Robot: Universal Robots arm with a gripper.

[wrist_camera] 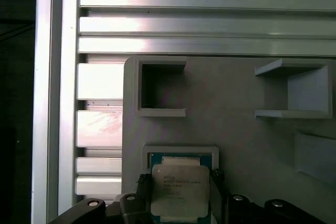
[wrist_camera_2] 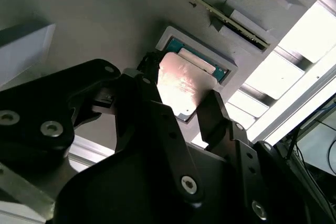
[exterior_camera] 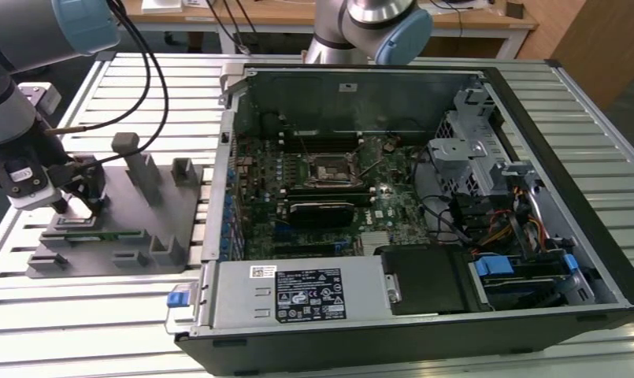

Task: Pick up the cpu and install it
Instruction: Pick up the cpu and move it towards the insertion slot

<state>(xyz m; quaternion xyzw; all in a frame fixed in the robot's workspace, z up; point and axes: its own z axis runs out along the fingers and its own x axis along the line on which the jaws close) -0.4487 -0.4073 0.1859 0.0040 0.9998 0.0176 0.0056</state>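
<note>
Your gripper (wrist_camera: 180,180) is squeezing the cpu (wrist_camera: 179,192) between its two fingers (wrist_camera_2: 212,113) — the cpu is sitting just over its pocket (wrist_camera: 180,150) in the grey fixture (exterior_camera: 178,214)

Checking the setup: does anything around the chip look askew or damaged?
Nothing stands out. The cpu sits square with its pocket in the grey fixture, the gripper centred over it; its top shows no damage.

I'm looking at a slatted aluminium tabletop (exterior_camera: 86,331). A grey fixture (exterior_camera: 175,228) sits near its edge at the exterior view's left. An open computer case (exterior_camera: 422,335) lies just beside it, across the middle.
</note>
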